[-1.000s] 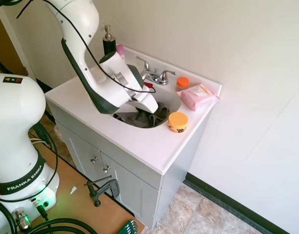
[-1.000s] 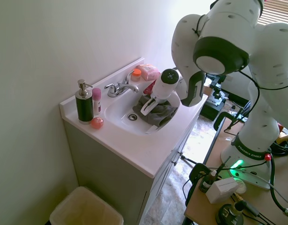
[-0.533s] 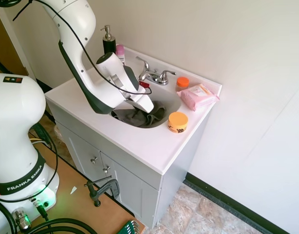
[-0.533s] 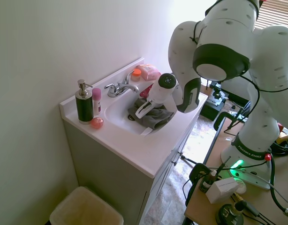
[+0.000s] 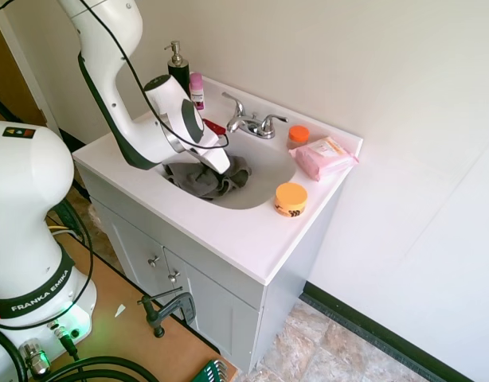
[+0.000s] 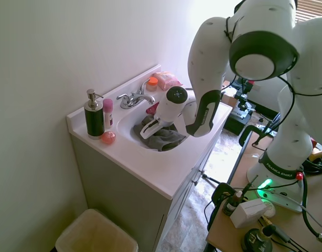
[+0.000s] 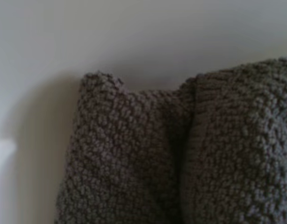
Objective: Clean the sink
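White bathroom counter (image 5: 228,231), centre frame; sink (image 5: 264,171) sunk into it, left half covered by grey cloth (image 5: 205,179) directly beneath hand (image 5: 221,165), bare basin lying rightward. Finger opening hidden; grip on cloth unconfirmed.

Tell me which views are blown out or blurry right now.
Second exterior view: window glare washes out the wall behind the sink and the top right corner. Wrist view: soft focus, grey cloth fills it with a shadow alongside. First exterior view: evenly lit, sharp.
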{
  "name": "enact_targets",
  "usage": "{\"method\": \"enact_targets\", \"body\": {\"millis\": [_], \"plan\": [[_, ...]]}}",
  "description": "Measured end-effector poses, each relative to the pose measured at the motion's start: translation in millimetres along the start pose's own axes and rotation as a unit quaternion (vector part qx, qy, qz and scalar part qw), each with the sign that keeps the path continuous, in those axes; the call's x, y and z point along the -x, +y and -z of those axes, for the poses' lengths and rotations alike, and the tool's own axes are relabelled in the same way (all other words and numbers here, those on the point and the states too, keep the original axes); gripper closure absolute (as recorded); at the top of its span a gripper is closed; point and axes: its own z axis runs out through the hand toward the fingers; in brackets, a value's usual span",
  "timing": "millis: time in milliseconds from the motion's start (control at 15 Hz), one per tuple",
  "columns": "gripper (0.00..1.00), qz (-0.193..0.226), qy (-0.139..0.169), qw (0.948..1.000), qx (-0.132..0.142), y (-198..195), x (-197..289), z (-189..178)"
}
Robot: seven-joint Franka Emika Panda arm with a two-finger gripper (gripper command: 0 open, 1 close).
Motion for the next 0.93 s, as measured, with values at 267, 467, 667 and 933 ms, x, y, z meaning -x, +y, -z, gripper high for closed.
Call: {"method": "enact_targets", "body": {"millis": [267,467,667,933], "plan": [[1.00,-0.025,-0.058,0.9980,0.008,-12,11,14],[1.00,-0.050,-0.104,0.9932,0.016,-18,18,28],[1.00,-0.068,-0.144,0.9870,0.022,-22,19,41],[1.00,-0.071,-0.190,0.9790,0.021,-33,20,66]]}}
